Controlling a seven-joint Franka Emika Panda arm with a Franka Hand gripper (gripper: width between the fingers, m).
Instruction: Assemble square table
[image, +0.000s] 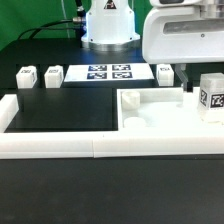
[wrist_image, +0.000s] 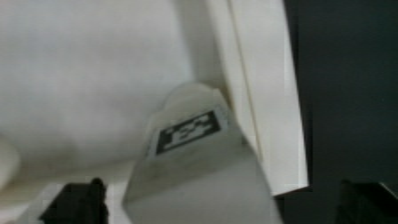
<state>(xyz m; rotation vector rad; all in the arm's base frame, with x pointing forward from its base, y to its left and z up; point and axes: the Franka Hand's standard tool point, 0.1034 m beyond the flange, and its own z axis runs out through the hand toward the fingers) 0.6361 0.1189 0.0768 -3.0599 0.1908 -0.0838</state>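
The square slab (image: 165, 115) lay flat on the table (image: 60, 110), its near edge against the white border rail (image: 60, 143). One leg appeared fitted to it. This upright leg block (image: 210, 96) stood at the slab's near corner, toward the exterior view's right, its tag facing the camera.

A second leg block (image: 165, 71) sat just beyond the slab's far edge. A third leg block (image: 53, 75) and a fourth leg block (image: 25, 77) lay well apart from the slab, toward the exterior view's left, with the marker board (image: 105, 72) between them and the second.

In the wrist view the fingers (wrist_image: 79, 203) stood wide, one dark tip to each side of a tagged leg, which we judged to be the upright one. They gripped nothing.

We noted these risks:
- The leg was tall and narrow, so an off-centre closing could push it over before both fingers met it.
- A white edge ran close beside the leg, and a descending finger could strike that edge.
- A skewed grip could twist the leg and spoil its fit to the slab.
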